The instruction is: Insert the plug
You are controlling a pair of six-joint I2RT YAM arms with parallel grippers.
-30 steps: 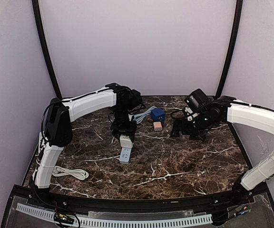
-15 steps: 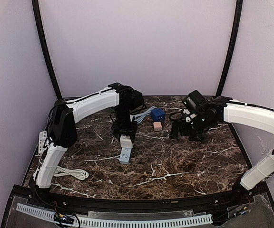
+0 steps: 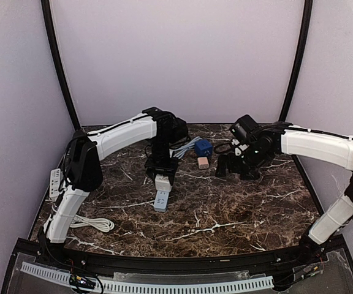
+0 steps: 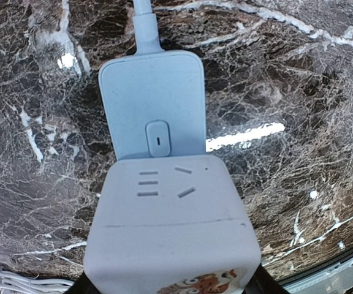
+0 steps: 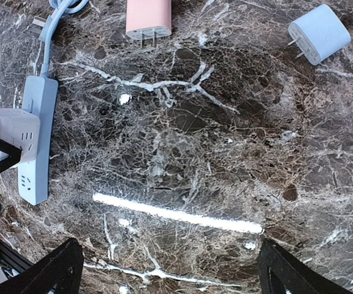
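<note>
One white cube plug adapter (image 4: 170, 226), clamped in the left gripper (image 3: 162, 175), sits directly over the power strip (image 4: 152, 98), whose long axis runs straight ahead of that gripper; the right gripper (image 5: 170, 266) hangs spread and empty, well apart.

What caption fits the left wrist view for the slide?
Left gripper holds a white cube adapter over the pale blue power strip, next to its switch, on the marble table.

You have the power strip (image 3: 160, 201) left of centre on the tabletop (image 3: 238, 214), the adapter (image 3: 162, 183) over its far half. Farther right, the cube plug (image 3: 203, 147) lies just behind the flat plug (image 3: 203, 162). A coiled cable (image 3: 92, 223) lies near left.
</note>
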